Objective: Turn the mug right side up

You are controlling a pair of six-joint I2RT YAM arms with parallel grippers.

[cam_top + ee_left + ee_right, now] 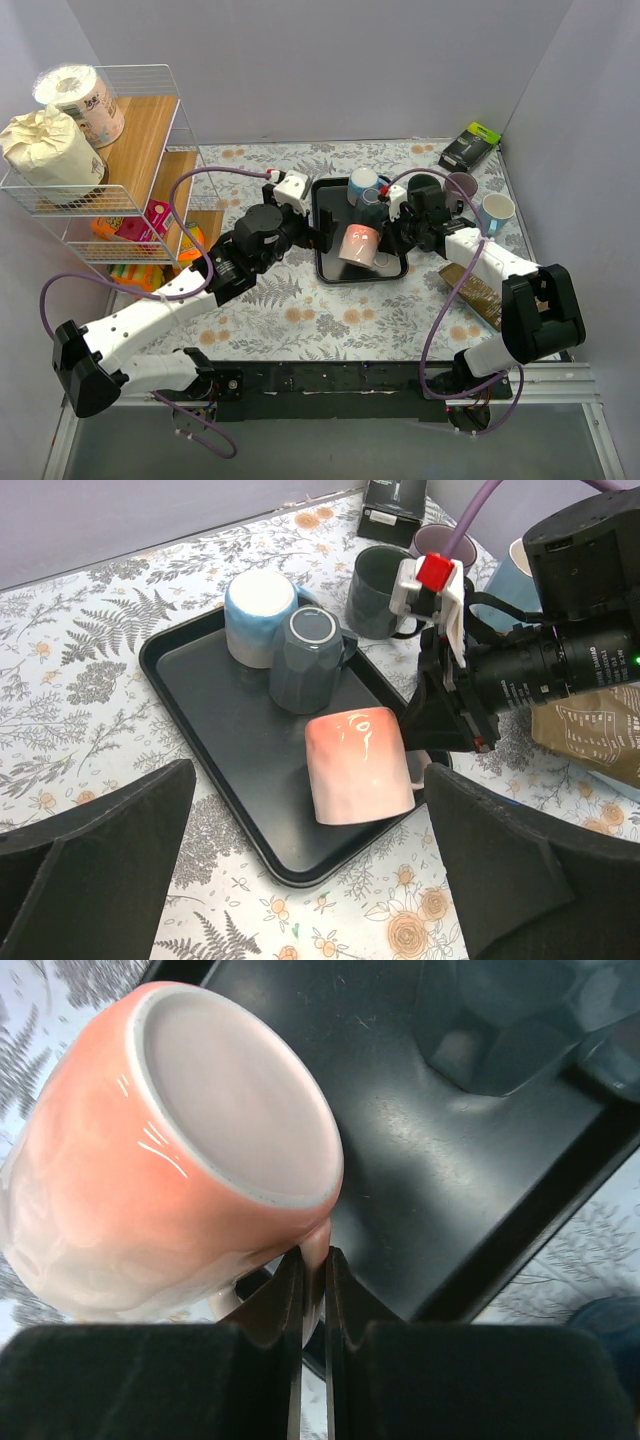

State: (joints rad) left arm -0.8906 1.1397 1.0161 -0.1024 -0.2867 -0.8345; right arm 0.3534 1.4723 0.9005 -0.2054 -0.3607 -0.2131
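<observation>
A pink mug (359, 245) hangs tilted over the front of the black tray (330, 265), its flat base toward the right wrist camera (235, 1110). My right gripper (312, 1265) is shut on the mug's handle, which is pinched between the two fingers; it shows in the top view (388, 238) at the mug's right side. In the left wrist view the pink mug (355, 765) hangs tilted with its lower end at the tray's (200, 695) near rim. My left gripper (310, 880) is open and empty, high above the tray's left edge, left of the mug in the top view (312, 232).
A blue-and-white mug (260, 615) and a grey mug (308, 658) stand upside down at the tray's back. More mugs (497, 210) stand right of the tray, beside a brown packet (478, 295). A black box (468, 146) lies at the back. A wire shelf (110, 160) stands at left.
</observation>
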